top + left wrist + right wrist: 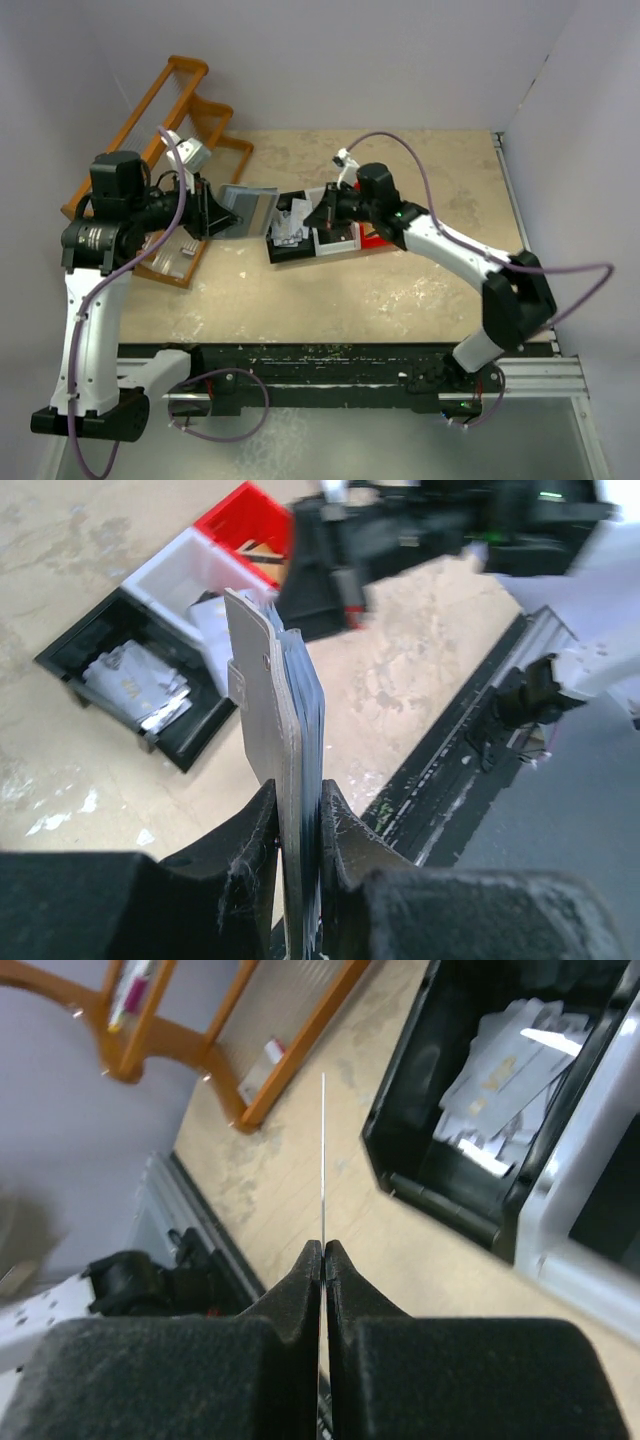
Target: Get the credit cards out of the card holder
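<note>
Reference is the black bin (410, 1080) on the table (400, 300). Left of it and off the surface, the left gripper (298, 810) is clamped on the left end of the card holder (262, 705). It's held tilted, free end toward the bin, which reads as presenting it for the other arm to pull from. Layered edges show between its leaves; can't tell how many cards remain. Above the bin's right side, the right gripper (323, 1250) is pinched tight on a single credit card (323, 1150), edge-on and aimed leftward, probably en route to a drop. Several credit cards (510, 1070) lie loose inside the bin. The wooden rack (290, 1055) is well left and behind, the white bin (590, 1160) touches the right side, and the red bin (245, 510) sits beyond that. Watch the bin's wall and the small gap between the grippers.
</note>
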Motion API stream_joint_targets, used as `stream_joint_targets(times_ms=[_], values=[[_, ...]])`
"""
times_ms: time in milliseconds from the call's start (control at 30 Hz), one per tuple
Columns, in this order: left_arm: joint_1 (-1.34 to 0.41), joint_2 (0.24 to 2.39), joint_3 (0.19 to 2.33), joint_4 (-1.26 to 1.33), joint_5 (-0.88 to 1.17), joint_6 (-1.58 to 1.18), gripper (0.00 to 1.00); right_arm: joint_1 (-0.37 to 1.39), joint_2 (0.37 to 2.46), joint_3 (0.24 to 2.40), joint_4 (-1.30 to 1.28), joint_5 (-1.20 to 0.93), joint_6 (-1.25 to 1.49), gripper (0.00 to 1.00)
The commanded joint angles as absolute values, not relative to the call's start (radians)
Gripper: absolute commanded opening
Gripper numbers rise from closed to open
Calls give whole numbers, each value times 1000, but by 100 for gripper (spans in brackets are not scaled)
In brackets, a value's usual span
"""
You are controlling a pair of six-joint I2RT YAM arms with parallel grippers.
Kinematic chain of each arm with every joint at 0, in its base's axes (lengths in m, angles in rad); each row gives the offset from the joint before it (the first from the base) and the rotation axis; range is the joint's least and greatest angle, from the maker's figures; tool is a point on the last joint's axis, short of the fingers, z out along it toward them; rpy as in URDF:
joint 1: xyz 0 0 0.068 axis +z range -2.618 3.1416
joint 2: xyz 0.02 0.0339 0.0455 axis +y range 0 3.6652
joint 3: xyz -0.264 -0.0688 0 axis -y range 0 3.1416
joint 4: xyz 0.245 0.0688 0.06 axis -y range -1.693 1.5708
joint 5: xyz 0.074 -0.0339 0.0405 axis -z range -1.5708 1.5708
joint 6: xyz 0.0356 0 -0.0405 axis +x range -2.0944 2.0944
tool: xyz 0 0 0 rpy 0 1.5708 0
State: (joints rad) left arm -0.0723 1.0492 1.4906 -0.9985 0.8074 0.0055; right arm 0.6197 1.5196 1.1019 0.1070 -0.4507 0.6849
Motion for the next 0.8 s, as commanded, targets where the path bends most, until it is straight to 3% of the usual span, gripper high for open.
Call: stream_joint_targets(times_ms=[0, 233, 633, 767], values=[[-71, 977, 1552, -982, 1021, 21, 2, 620, 1712, 1292, 26, -392, 579, 0], [-72, 938, 1507, -998, 1153, 4, 3, 644, 1956, 1496, -47, -358, 546, 0], [-72, 922, 1461, -894, 1311, -160, 3, 712, 2110, 1646, -107, -248, 539, 0], [-71, 912, 1425, -812, 1377, -260, 2, 737, 2117, 1679, -148, -189, 529, 18]])
